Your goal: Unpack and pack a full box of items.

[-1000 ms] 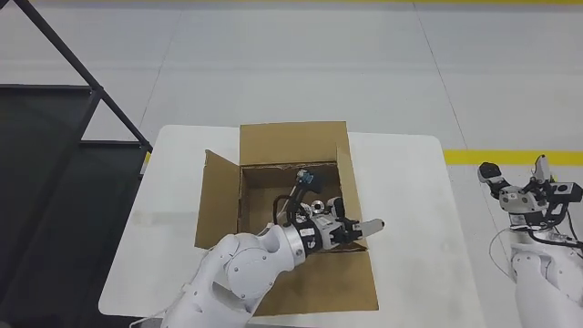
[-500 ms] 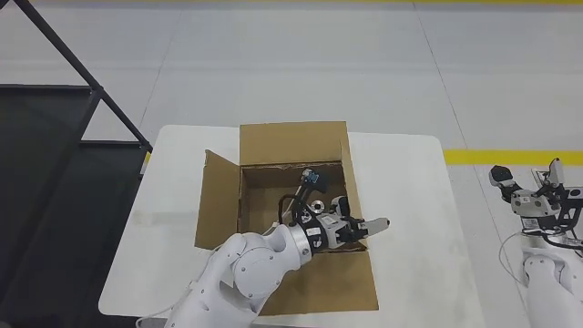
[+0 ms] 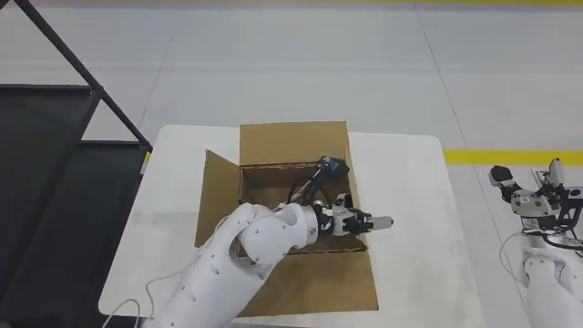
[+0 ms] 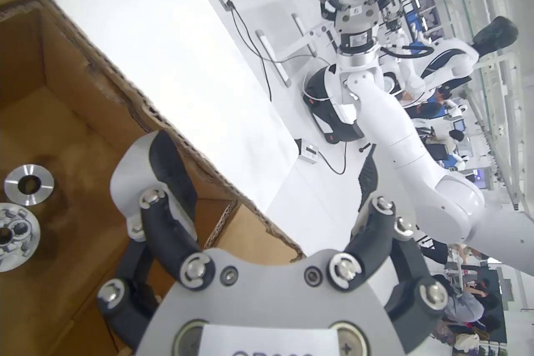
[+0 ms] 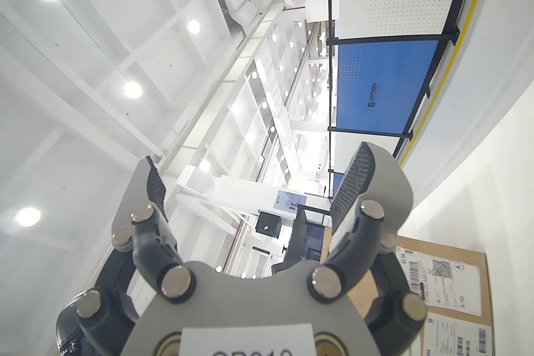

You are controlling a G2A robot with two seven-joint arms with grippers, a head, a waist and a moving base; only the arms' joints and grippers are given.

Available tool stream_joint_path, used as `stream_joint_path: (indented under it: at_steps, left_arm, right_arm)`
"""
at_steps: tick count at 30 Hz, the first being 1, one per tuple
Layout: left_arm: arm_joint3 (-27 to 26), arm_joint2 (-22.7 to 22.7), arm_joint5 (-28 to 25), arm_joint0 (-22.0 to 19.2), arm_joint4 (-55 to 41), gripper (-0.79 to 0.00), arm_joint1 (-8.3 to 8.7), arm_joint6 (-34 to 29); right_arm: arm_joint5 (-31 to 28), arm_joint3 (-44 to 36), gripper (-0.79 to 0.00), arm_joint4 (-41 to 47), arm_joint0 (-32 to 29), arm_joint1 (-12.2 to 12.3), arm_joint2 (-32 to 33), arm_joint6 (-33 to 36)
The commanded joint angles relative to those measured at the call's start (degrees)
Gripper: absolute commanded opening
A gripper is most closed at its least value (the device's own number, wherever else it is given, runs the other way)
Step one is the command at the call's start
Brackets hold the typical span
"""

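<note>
An open cardboard box [image 3: 291, 141] stands in the middle of the white table [image 3: 405, 182]. My left arm leans into it, and the left gripper [image 3: 369, 222] is open at the box's right wall, one finger [image 3: 383, 222] poking out over the rim. In the left wrist view the left gripper [image 4: 263, 170] has the wall's edge between its spread fingers, holding nothing. On the box floor [image 4: 62, 132] lie a silver ring [image 4: 29, 184] and a toothed metal disc [image 4: 12, 238]. My right gripper [image 3: 526, 173] is off the table's right side, open and empty, pointing upward [image 5: 254, 178].
The box's flaps [image 3: 217, 199] stand out on all sides, the near one [image 3: 319, 287] lying flat on the table. Bare table lies to the box's right [image 4: 146, 19]. A labelled carton [image 5: 450, 282] shows behind the right gripper. A black frame [image 3: 82, 82] stands left of the table.
The left gripper has shifted a little to the right across the box's right wall and its wrist has turned. The right arm drew slightly right and down, then held still.
</note>
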Motion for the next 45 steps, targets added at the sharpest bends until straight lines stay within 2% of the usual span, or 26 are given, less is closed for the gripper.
stream_joint_path:
  at_steps: [1, 5, 9, 15, 21, 27, 34, 40, 45]
  left_arm:
    - [2.59, 1.99, -1.05, -2.44, -1.82, 0.000, -0.88, -0.36]
    - [6.35, 5.88, -2.27, -6.86, -3.28, 0.000, -2.72, -1.03]
    - [10.93, 10.23, -0.68, -11.51, -3.37, 0.000, -5.02, -1.31]
    - [21.61, 15.66, -0.22, -17.98, -7.12, 0.000, -9.12, -4.40]
    - [30.30, 19.88, 0.34, -22.16, -8.42, 0.000, -13.16, -5.38]
    - [35.81, 21.98, -0.26, -24.10, -9.38, 0.000, -16.30, -5.81]
    - [41.04, 23.84, -1.27, -25.41, -9.41, 0.000, -19.01, -9.60]
    - [43.74, 24.49, -1.62, -25.86, -8.28, 0.000, -20.42, -11.35]
    - [44.64, 24.21, -2.07, -25.70, -7.45, 0.000, -20.67, -13.55]
  right_arm:
    - [0.28, -1.06, 0.000, 0.36, -1.21, 0.01, 0.55, -1.21]
    - [0.46, -1.87, 0.000, 1.37, -2.83, 0.01, 1.31, -1.55]
    - [0.65, -1.94, 0.000, 1.78, -3.22, 0.02, 1.58, -1.49]
    - [0.44, -2.29, 0.000, 1.67, -3.63, 0.02, 1.66, -1.27]
    - [0.09, -2.47, 0.000, 1.60, -4.16, -0.02, 1.65, -1.01]
    - [0.45, -1.72, 0.000, 1.77, -3.99, 0.04, 1.88, -0.43]
    - [0.46, -0.73, 0.000, 2.20, -3.77, 0.05, 1.94, 0.28]
    - [0.35, -0.89, 0.000, 2.30, -3.82, 0.02, 1.84, 0.53]
    - [0.48, -1.44, 0.000, 1.99, -3.85, -0.03, 1.52, 0.39]
